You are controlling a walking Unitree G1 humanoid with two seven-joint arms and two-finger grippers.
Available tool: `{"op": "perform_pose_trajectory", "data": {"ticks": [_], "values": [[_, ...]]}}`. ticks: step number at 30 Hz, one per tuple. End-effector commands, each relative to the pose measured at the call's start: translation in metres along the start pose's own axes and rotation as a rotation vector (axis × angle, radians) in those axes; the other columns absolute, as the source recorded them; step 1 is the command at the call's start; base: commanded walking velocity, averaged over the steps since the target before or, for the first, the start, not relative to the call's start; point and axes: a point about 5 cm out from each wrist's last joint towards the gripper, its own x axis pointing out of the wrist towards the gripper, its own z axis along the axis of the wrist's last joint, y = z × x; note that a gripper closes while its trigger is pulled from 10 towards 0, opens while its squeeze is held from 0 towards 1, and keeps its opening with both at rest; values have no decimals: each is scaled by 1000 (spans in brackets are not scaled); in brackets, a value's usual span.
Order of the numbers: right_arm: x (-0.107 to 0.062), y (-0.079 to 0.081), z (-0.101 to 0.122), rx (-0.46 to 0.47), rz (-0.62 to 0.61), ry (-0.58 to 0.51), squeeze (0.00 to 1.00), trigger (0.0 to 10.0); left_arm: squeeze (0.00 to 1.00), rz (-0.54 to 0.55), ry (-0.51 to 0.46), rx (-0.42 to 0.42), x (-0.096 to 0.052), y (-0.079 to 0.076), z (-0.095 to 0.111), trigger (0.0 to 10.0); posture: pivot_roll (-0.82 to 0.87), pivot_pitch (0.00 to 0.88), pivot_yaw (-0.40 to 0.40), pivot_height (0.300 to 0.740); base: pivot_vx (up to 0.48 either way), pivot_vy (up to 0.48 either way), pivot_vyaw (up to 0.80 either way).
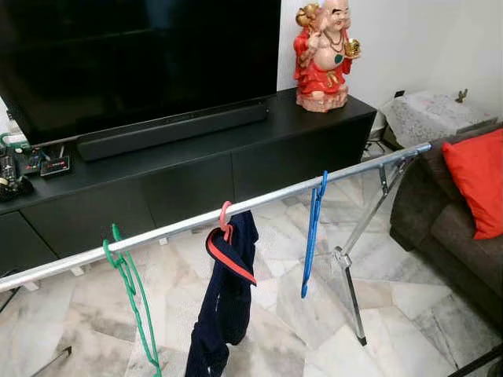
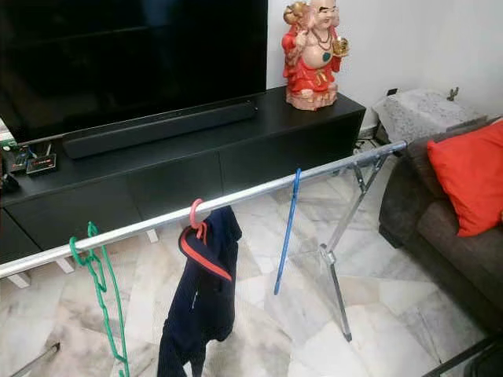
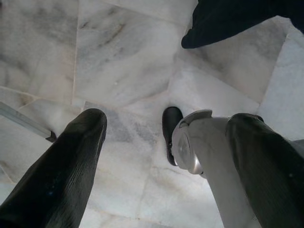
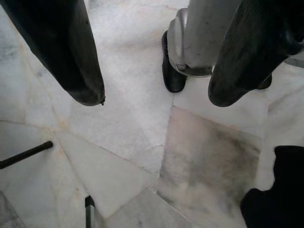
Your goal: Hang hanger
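A silver rail (image 1: 236, 210) of a drying rack crosses the view from lower left to upper right. A green hanger (image 1: 132, 298) hangs near its left end. A pink hanger (image 1: 226, 220) at the middle carries a navy garment (image 1: 224, 302) with red trim. An empty blue hanger (image 1: 312, 236) hangs further right. Both arms hang idle over the marble floor. My left gripper (image 3: 166, 118) is open and holds nothing. My right gripper (image 4: 156, 99) is open too, also holding nothing. My own silver leg (image 3: 199, 147) and black foot (image 4: 172, 76) show past the fingers.
A black TV cabinet (image 1: 196, 177) with a soundbar, a large TV and a red figurine (image 1: 322, 55) stands behind the rack. A dark sofa (image 1: 456, 228) with a red cushion is at the right. The rack's folding leg (image 1: 350, 271) stands on the marble floor.
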Motion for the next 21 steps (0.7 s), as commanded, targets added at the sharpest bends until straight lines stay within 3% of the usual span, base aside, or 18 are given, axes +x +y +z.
{"op": "perform_pose_trajectory", "data": {"ticks": [1, 11, 21], "values": [[0, 2, -2, 11, 8, 9, 0, 10000, 0, 19, 35, -15, -3, 4, -11, 10000, 54, 50, 50, 740, 0, 0, 0], [-2, -5, -10, 19, -1, 21, 0, 10000, 0, 18, 30, -27, -3, 4, -10, 10000, 56, 58, 49, 740, 0, 0, 0], [-5, -7, -17, 18, 0, 32, 0, 10000, 0, 17, 67, -43, -2, -13, -21, 10000, 56, 62, 46, 740, 0, 0, 0]]}}
